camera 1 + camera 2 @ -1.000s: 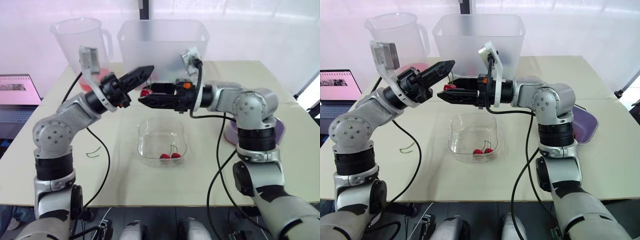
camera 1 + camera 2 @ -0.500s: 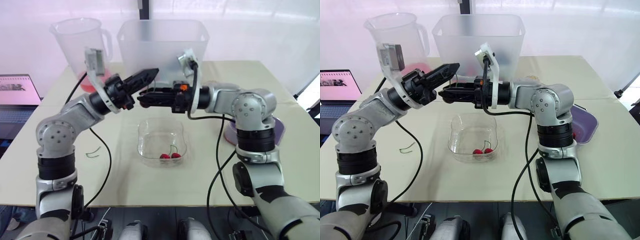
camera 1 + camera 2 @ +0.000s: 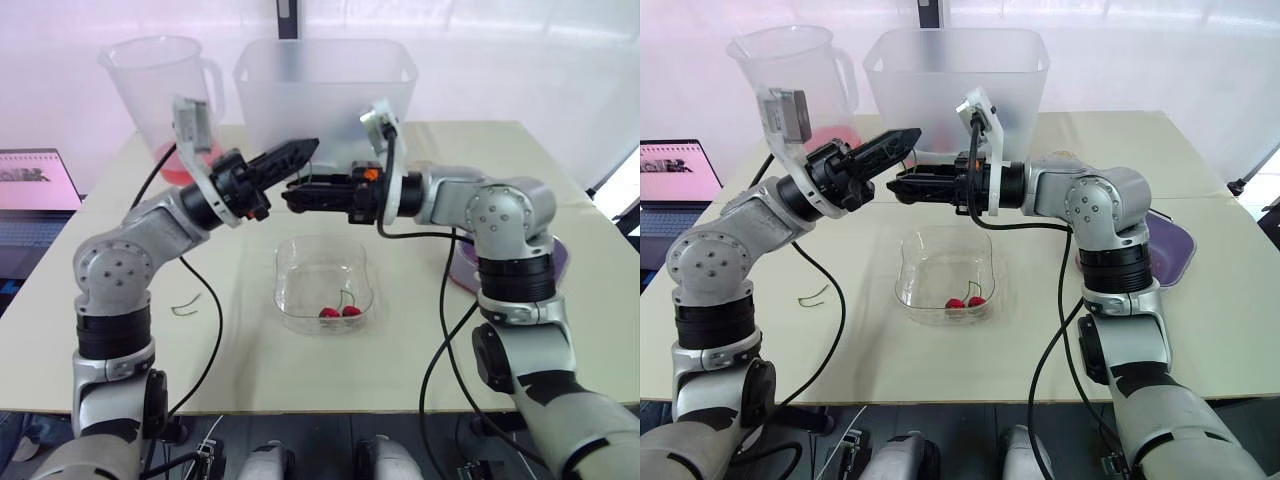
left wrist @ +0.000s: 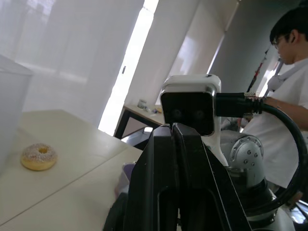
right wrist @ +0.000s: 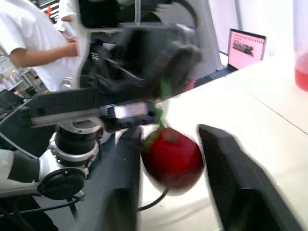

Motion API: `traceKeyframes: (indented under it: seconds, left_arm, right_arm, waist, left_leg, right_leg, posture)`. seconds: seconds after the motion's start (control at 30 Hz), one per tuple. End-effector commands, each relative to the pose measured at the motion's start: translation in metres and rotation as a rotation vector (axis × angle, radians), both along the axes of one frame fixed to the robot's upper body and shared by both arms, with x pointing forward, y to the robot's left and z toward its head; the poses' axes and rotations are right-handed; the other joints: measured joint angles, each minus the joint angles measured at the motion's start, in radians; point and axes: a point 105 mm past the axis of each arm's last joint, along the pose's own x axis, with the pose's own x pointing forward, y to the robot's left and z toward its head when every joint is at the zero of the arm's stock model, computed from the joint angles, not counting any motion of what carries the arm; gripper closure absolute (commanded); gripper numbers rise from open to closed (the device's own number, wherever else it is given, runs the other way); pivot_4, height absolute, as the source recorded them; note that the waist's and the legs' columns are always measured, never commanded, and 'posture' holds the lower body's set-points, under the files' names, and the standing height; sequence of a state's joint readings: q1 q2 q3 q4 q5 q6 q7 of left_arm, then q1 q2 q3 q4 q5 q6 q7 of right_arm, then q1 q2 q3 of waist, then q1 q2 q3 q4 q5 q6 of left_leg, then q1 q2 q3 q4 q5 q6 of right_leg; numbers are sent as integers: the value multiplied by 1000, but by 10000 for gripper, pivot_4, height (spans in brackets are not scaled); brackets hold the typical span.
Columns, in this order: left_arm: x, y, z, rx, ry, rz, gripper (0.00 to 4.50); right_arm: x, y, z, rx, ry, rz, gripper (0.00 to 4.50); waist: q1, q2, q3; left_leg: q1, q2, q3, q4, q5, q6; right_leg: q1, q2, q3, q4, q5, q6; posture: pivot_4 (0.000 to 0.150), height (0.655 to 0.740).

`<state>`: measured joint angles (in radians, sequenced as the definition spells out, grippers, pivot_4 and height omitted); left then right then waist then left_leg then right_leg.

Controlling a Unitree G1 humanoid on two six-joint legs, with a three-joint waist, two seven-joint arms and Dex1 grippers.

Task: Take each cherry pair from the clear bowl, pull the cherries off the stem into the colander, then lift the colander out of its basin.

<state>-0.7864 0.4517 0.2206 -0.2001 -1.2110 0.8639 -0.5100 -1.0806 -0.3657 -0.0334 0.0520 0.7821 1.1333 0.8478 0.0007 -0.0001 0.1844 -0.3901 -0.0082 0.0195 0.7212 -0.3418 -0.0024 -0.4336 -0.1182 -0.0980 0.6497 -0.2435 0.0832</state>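
My left gripper [image 3: 304, 150] hangs above the table behind the clear bowl [image 3: 322, 262], its fingers [image 4: 166, 159] pressed together on a green cherry stem. Just below it, my right gripper [image 3: 290, 193] reaches in from the right. The red cherry [image 5: 171, 158] hanging from that stem sits between the right fingers [image 5: 120, 187], which touch both its sides. One more cherry pair [image 3: 340, 311] lies at the bowl's near edge. The purple colander [image 3: 1170, 250] stands at the right table edge, partly hidden by my right arm.
A large frosted tub [image 3: 325, 85] and a clear jug [image 3: 165, 85] stand at the back. A laptop [image 3: 35, 185] sits off the table's left side. A loose stem [image 3: 185, 305] lies left of the bowl. A donut [image 4: 38, 157] lies on the table. A person [image 4: 288, 72] stands beyond.
My left gripper has barely moved, staying shut over the right gripper's tips. The right gripper has sunk slightly; the cherry, seen between the tips earlier, is now hidden in the head views.
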Motion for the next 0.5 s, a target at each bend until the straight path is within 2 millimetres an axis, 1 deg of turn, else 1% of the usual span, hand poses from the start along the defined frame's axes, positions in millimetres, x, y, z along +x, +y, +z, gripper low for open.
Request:
traceKeyframes:
  seconds: [0.03, 0.07, 0.1, 0.2, 0.3, 0.5]
  left_arm:
    - [-8, 3, 14, -23, -64, -3, 45000]
    - [-8, 3, 14, -23, -64, -3, 45000]
    - [-7, 3, 14, -23, -64, -2, 45000]
    - [-7, 4, 15, -24, -65, 1, 45000]
    - [-6, 5, 15, -24, -66, 3, 45000]
    - [-6, 3, 14, -24, -65, 0, 45000]
  right_arm:
    - [-9, -2, 17, 51, -46, 41, 6064]
    - [-10, -2, 18, 51, -49, 49, 2197]
    - [-12, -2, 17, 44, -57, 52, 894]
    - [-12, -3, 13, 18, -64, 46, 894]
    - [-9, -2, 4, -17, -72, 29, 894]
    - [-11, 5, 2, 17, -58, 41, 894]
  waist:
    - [0, 0, 0]
    - [-1, 0, 0]
    - [-1, 0, 0]
    - [-1, 0, 0]
    - [-1, 0, 0]
    - [-12, 0, 0]
  left_leg:
    - [0, 0, 0, 0, 0, 0]
    - [0, 0, 0, 0, 0, 0]
    - [0, 0, 0, 0, 0, 0]
    - [0, 0, 0, 0, 0, 0]
    - [0, 0, 0, 0, 0, 0]
    - [0, 0, 0, -1, 0, 0]
  right_leg:
    - [0, 0, 0, 0, 0, 0]
    - [0, 0, 0, 0, 0, 0]
    - [0, 0, 0, 0, 0, 0]
    - [0, 0, 0, 0, 0, 0]
    - [0, 0, 0, 0, 0, 0]
    - [0, 0, 0, 0, 0, 0]
  posture:
    - [1500, 6886]
    - [1500, 6886]
    - [1500, 6886]
    - [1500, 6886]
    - [1500, 6886]
    - [1500, 6886]
